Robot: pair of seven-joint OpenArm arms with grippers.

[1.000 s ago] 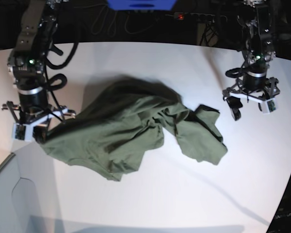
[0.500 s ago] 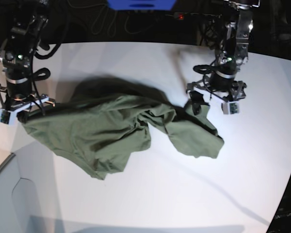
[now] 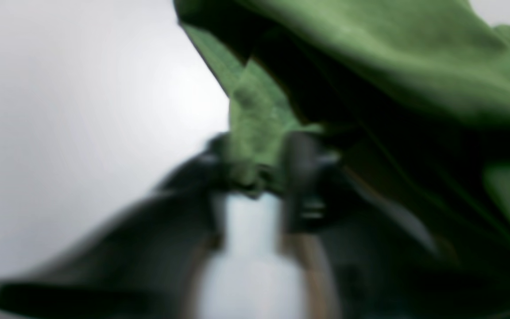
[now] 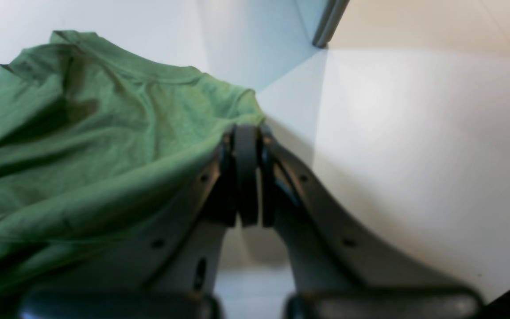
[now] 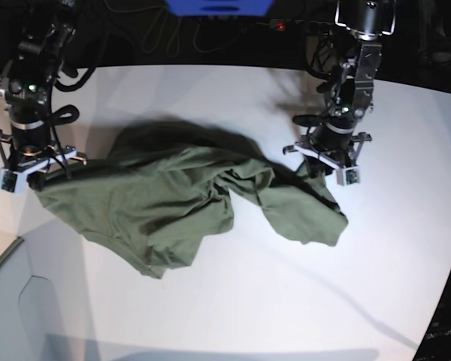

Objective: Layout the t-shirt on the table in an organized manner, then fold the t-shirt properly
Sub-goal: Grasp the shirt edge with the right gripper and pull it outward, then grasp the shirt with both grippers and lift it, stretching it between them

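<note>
Bench (image 5: 233,301) — one broad, smooth white top with a curved edge — carries one t-shirt (image 5: 173,207), olive cotton, crumpled and bunched across its middle between two arms. Right fingers (image 4: 246,133) press together, pinching one edge of the shirt. Left fingers (image 3: 255,173), blurred, are closing around a fold of green cloth at the opposite end.

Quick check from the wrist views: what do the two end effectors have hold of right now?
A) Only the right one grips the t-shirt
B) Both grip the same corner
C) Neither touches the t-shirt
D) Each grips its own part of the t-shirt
A: the right end effector is shut on an edge of the t-shirt, and the left end effector is still closing around green cloth at the opposite end.
</note>
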